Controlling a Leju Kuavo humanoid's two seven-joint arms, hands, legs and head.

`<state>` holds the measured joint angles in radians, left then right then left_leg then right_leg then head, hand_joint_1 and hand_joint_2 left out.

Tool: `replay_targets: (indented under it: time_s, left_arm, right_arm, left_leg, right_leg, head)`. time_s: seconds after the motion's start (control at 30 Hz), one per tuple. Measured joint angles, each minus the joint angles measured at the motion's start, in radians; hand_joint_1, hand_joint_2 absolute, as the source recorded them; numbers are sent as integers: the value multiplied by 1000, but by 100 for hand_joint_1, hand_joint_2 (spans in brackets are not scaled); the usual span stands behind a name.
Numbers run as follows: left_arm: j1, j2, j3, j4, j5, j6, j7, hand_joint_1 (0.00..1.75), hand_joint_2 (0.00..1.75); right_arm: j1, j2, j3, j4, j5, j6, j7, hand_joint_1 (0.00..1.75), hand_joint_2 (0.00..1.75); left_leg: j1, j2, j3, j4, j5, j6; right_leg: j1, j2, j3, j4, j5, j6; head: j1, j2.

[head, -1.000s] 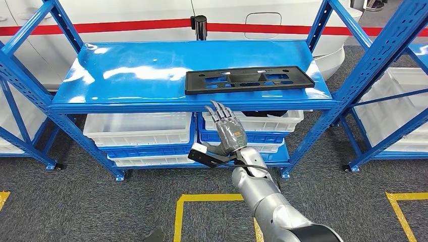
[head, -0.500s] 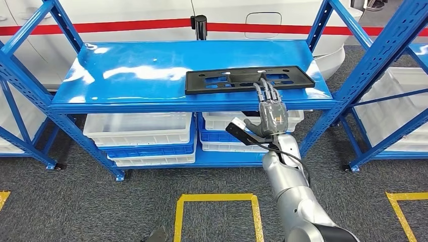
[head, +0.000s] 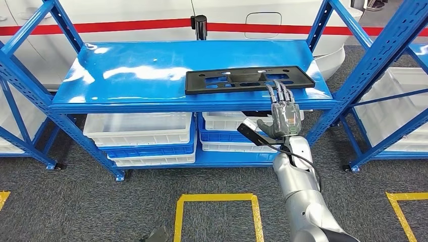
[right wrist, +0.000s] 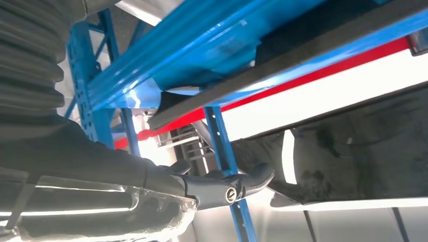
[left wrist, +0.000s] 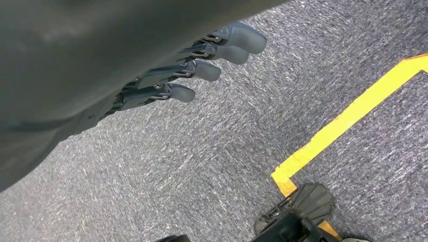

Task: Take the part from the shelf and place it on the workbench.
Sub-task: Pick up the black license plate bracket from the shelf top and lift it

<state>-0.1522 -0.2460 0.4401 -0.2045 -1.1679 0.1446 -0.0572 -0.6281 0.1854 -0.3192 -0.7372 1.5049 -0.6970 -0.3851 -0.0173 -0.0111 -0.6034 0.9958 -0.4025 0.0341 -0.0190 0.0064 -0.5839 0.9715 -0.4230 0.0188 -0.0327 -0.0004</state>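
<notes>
You've got the blue shelf (head: 126, 75) ahead w/ white bins (head: 139, 128) stacked on the lower tier. The part (head: 227, 80), a flat black plate, lies on the top deck toward the right, near the front edge. Your right hand (head: 282, 116) reaches up, fingers straight and spread, tips over the part's front edge, nothing gripped. Left hand (left wrist: 202, 60) hangs over grey carpet (left wrist: 202, 166), fingers loosely extended, empty.

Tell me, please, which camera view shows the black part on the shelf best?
The head view: the black part lies flat on the blue shelf, whole outline visible, the right hand reaching its near edge. The right wrist view shows its dark edge from the front. The left wrist view faces the floor.
</notes>
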Motion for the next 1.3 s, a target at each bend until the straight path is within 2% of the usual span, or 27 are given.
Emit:
replay_targets:
  time_s: [0.7,0.87,1.03,1.13,1.17,1.2,1.27,1.3]
  left_arm:
    - [1,-1,0,0,30,-25,2,0,0]
    - [3,-1,3,0,37,-22,2,0,0]
    - [4,-1,7,0,40,-18,2,0,0]
    - [4,-2,10,0,41,-16,2,0,0]
    - [4,-3,11,0,43,-15,2,0,0]
    - [5,-4,11,0,44,-13,2,0,0]
    - [5,-6,13,0,47,-10,3,0,0]
    - [7,-7,14,0,48,-10,3,0,0]
  right_arm:
    - [32,-9,9,2,-33,0,1,0,175]
    - [39,-10,9,8,-33,0,-1,0,175]
    - [44,-9,9,13,-33,0,-1,0,175]
    - [43,-8,10,13,-33,0,-1,0,175]
    - [42,-9,10,14,-33,0,-1,0,175]
    - [40,-9,10,14,-33,0,-1,0,175]
    - [41,-11,10,18,-32,0,-1,0,175]
    - [45,-12,10,20,-31,0,-1,0,175]
  left_leg:
    - [0,0,0,0,0,0]
    - [-2,0,-2,3,-2,2]
    - [-5,0,-6,9,-5,11]
    - [0,1,5,-11,4,27]
    - [3,2,11,-21,10,33]
    - [5,3,16,-30,15,37]
    - [2,5,16,-31,17,40]
    - [1,4,14,-31,17,40]
  right_leg:
    - [0,0,0,0,0,0]
    - [-5,0,1,-1,0,1]
    - [-9,0,1,-2,2,4]
    - [-4,-1,-1,1,-2,11]
    - [-2,-1,-14,26,-16,9]
    - [0,-2,-37,74,-39,4]
    - [-1,-2,-107,217,-96,-7]
    - [-1,-3,-136,273,-114,-7]
  head:
    - [0,0]
    - [0,0]
    - [0,0]
    - [1,0]
    - [1,0]
    - [3,0]
    - [4,0]
    - [4,0]
